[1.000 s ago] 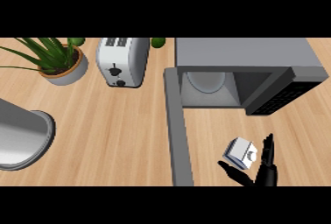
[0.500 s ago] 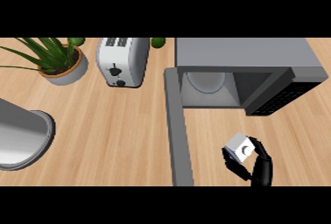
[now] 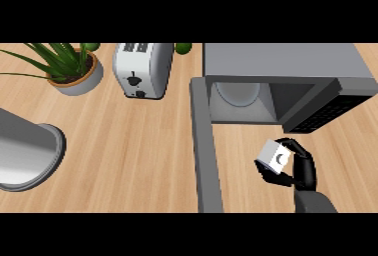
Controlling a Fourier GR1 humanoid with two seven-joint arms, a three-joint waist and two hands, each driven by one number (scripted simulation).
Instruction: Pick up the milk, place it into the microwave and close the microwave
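a: where is the milk [image 3: 275, 158]?
b: it is in the right hand [image 3: 301, 169], low on the right side of the counter [image 3: 133, 150]. the black fingers [image 3: 294, 146] are curled round it from the right and from below, so the milk is pinched in the hand.
a: is it up in the air?
b: i cannot tell if it touches the counter or not.
a: which way is the microwave [image 3: 284, 62] from it?
b: in front of the hand and a bit to the left. the microwave's hole is open. the milk is near the hole but not inside it yet.
a: and the door [image 3: 207, 165]?
b: it is swung wide open. it sticks out toward the robot, just to the left of the milk, like a wall.
a: so which way should the milk go?
b: i think forward and a little left, into the hole. right in front of the fingers is the dark button panel [image 3: 325, 111], so going straight ahead could bump it.
a: how does the milk lie?
b: it looks tipped, with a white face turned up. i cannot tell which end is its top.
a: which hand is nearer?
b: only the right one shows. the left hand is not in view at all.
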